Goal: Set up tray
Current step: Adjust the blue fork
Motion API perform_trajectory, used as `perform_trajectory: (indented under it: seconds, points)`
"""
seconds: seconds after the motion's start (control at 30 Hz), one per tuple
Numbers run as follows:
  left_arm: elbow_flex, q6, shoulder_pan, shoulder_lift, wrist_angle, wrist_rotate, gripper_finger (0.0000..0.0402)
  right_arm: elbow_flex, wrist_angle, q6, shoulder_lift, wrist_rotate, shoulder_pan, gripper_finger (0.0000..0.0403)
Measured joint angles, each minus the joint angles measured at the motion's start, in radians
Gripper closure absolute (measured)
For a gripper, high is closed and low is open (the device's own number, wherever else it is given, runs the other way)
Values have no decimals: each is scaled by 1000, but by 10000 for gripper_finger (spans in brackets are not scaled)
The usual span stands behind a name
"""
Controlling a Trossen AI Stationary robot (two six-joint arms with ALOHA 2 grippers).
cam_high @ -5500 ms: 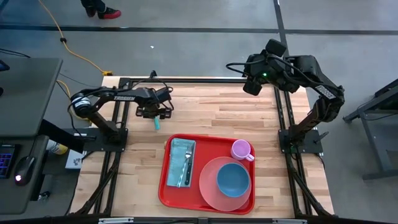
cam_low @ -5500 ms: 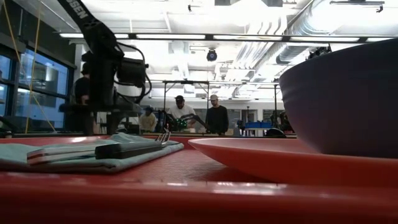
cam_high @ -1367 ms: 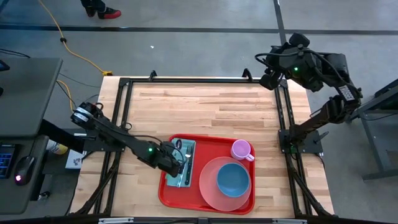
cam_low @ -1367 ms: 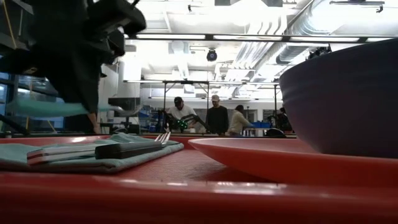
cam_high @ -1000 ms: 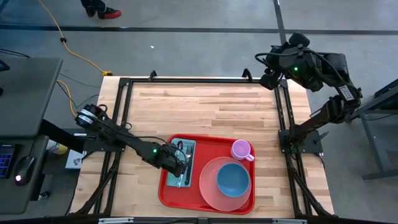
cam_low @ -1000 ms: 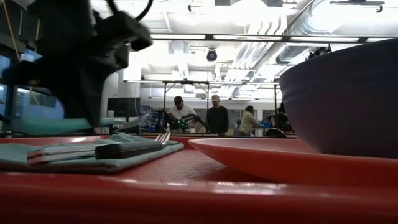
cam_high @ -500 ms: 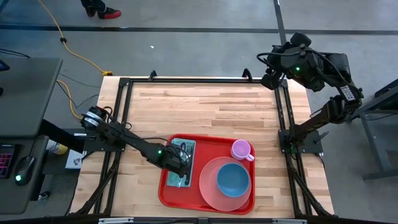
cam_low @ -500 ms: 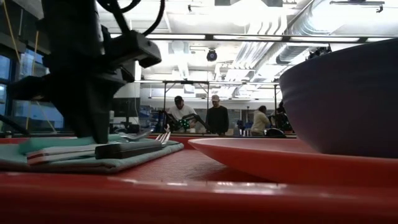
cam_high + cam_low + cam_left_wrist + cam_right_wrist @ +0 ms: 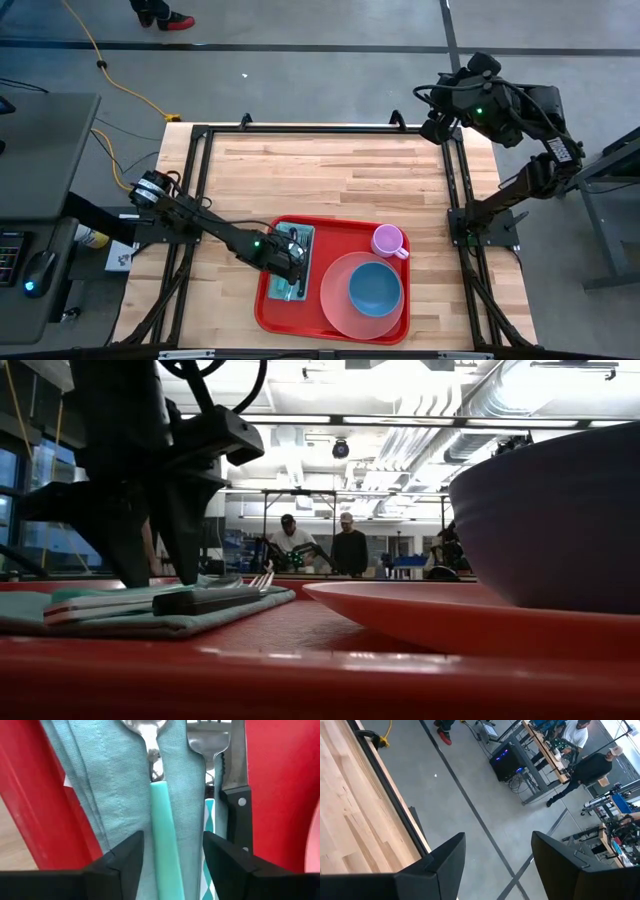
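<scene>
Left gripper (image 9: 170, 852) stands open astride the spoon (image 9: 162, 820) on the napkin (image 9: 115, 780), gripping nothing. Lift crooked and a finger could drag spoon or cloth askew. Right gripper (image 9: 492, 857) waits open off the table.

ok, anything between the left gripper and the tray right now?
Yes, the napkin and cutlery. The left gripper is open directly over the napkin on the tray, fingers straddling the teal-handled spoon. The right gripper waits off the table's far right corner.

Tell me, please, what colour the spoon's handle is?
Plain light teal; the spoon shows best in the left wrist view.
</scene>
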Motion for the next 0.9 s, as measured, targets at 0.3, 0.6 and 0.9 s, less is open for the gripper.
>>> perform_trajectory:
  seconds: [0.3,0.6,0.9]
  points:
    - [-1,36,0,-23,12,-8,166,0,-8,-1,0,2,0,197]
    - [-1,99,7,-42,9,-54,198,0,-7,-4,0,2,0,197]
    - [-1,207,70,-40,70,-48,215,0,-6,3,0,3,0,196]
